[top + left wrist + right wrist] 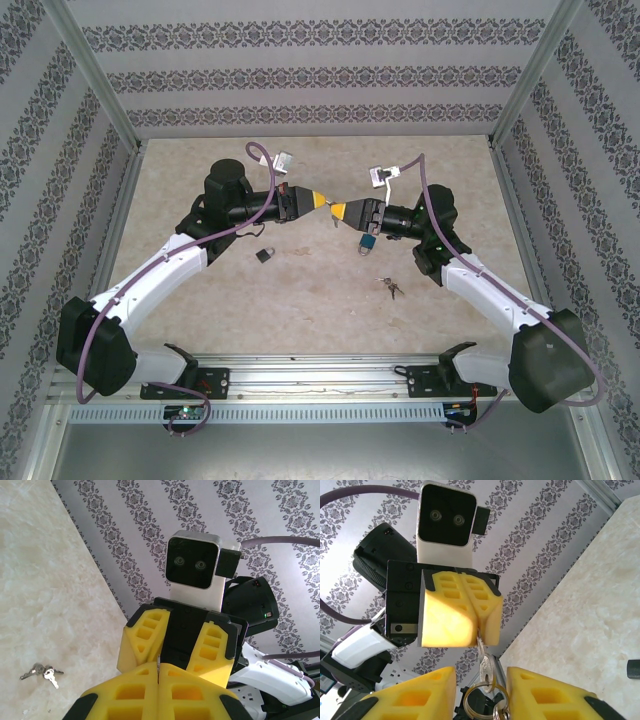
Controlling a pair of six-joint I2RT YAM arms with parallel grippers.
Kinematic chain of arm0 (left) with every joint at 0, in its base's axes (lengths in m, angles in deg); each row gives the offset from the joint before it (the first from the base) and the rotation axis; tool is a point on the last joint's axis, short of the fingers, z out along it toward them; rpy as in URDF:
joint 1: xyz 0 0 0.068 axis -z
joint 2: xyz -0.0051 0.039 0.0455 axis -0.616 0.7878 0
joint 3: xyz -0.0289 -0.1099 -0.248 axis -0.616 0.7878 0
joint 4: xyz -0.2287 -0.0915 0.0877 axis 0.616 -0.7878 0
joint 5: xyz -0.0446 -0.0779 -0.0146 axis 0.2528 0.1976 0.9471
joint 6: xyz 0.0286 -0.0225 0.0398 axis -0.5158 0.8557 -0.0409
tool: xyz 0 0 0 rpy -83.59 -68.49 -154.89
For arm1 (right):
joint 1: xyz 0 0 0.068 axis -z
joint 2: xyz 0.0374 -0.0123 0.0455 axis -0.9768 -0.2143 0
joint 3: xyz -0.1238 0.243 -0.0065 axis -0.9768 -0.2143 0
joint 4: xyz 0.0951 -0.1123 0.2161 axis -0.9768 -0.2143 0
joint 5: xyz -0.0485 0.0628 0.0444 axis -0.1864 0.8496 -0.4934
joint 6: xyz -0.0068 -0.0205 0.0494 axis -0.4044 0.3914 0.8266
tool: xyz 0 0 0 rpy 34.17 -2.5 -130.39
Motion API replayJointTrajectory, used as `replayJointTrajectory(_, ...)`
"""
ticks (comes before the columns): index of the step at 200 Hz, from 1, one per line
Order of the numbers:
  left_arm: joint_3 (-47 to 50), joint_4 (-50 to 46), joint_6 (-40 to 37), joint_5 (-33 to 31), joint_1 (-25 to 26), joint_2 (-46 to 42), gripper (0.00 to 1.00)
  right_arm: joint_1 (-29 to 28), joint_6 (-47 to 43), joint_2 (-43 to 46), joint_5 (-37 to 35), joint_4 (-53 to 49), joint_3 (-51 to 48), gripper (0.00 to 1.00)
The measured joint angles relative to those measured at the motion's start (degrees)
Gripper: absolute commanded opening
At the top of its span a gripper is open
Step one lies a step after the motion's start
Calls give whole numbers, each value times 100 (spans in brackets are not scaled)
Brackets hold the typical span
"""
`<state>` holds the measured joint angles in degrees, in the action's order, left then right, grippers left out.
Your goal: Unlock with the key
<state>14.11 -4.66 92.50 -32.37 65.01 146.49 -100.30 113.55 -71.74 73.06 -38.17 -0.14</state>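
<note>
High over the middle of the table my two grippers meet tip to tip. My left gripper (322,203) (160,667) is shut on the blade of a silver key (486,666). The key's head and its ring (485,700) hang between the fingers of my right gripper (337,211) (480,672). Those fingers (145,635) stand apart, and I see neither of them pressing on the key. A blue padlock (368,243) shows just below the right gripper; I cannot tell whether it hangs or lies on the table.
A small dark padlock (266,256) lies on the table left of centre. A loose bunch of keys (390,287) (42,672) lies right of centre. Patterned walls close the table on three sides, with metal posts at the corners.
</note>
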Motion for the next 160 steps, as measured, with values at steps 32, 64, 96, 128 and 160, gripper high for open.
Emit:
replayJointTrajectory(32, 0, 2, 0, 0, 2, 0, 0, 0, -7, 20, 9, -2, 0, 20)
replayJointTrajectory(64, 0, 0, 0, 0, 0, 0, 0, 2, -4, 20, 20, 0, 0, 12)
replayJointTrajectory(96, 0, 0, 0, 0, 0, 0, 0, 2, -7, 20, 24, -2, 0, 11)
replayJointTrajectory(128, 0, 2, 0, 4, 0, 0, 0, 2, -22, 20, 17, -20, -15, 42)
replayJointTrajectory(160, 0, 4, 2, 4, 0, 0, 0, 2, -7, 20, 17, -13, -33, 43)
